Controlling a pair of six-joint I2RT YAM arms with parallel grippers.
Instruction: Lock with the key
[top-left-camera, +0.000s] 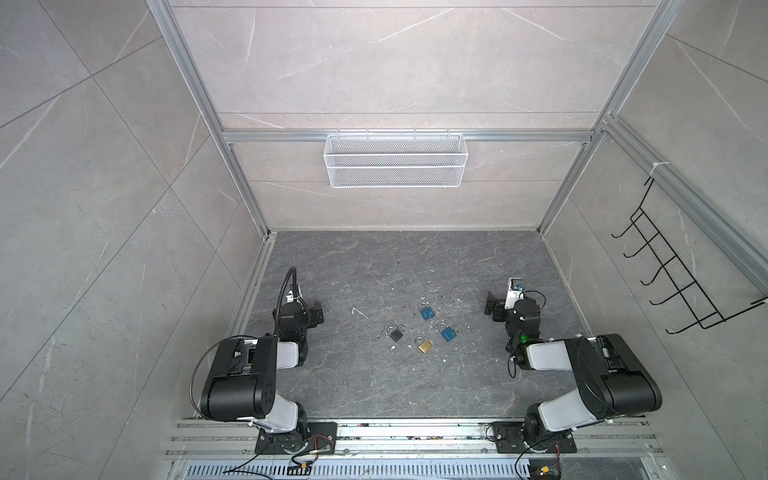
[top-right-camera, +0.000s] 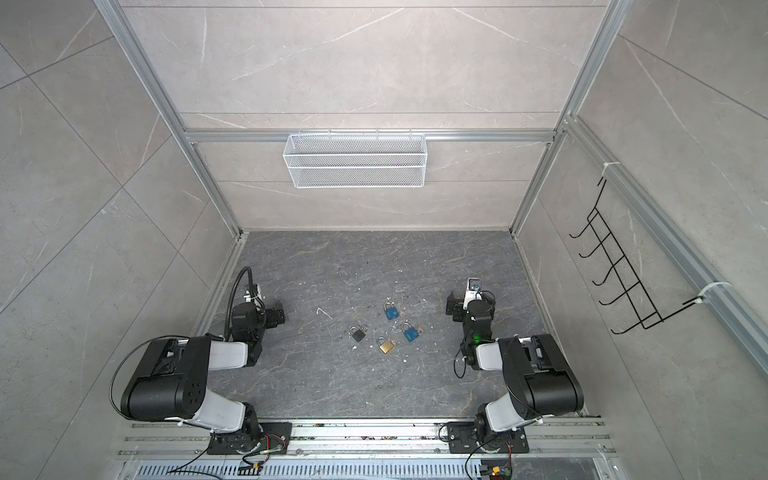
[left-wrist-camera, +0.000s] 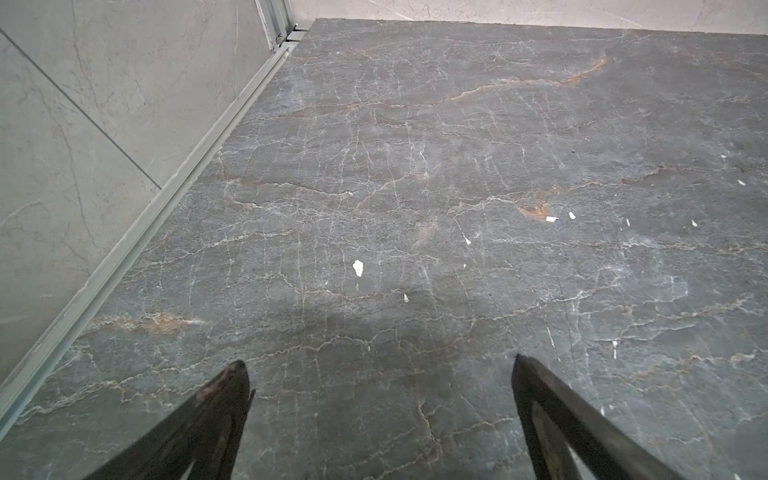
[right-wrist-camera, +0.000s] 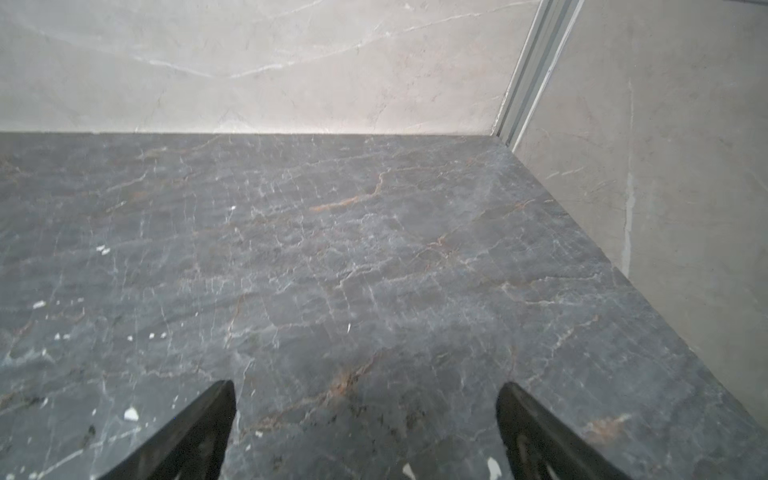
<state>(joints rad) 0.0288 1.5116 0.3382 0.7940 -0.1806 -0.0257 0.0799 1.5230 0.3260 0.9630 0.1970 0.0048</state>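
Padlocks lie clustered mid-table between the arms, all flat with shackles pointing roughly away: far blue metal padlock (top-left-camera: 427, 311), near blue metal padlock (top-left-camera: 447, 332), dark grey metal padlock (top-left-camera: 395, 333) and brass padlock (top-left-camera: 424, 345). Thin slivers beside the bodies may be keys, but they are too small to tell. The left gripper (top-left-camera: 316, 312) and right gripper (top-left-camera: 492, 305) sit low at either side, well apart from the locks, jaws spread wide and holding nothing. This looks like a ready pose that keeps the cluster unobstructed. The dark grey veined stone tabletop (top-left-camera: 374, 382) carries scattered white chips. Pale stone-look walls in aluminium framing enclose it, with a white mesh basket (top-left-camera: 395, 160) and a black wire hook rack (top-left-camera: 673, 266).
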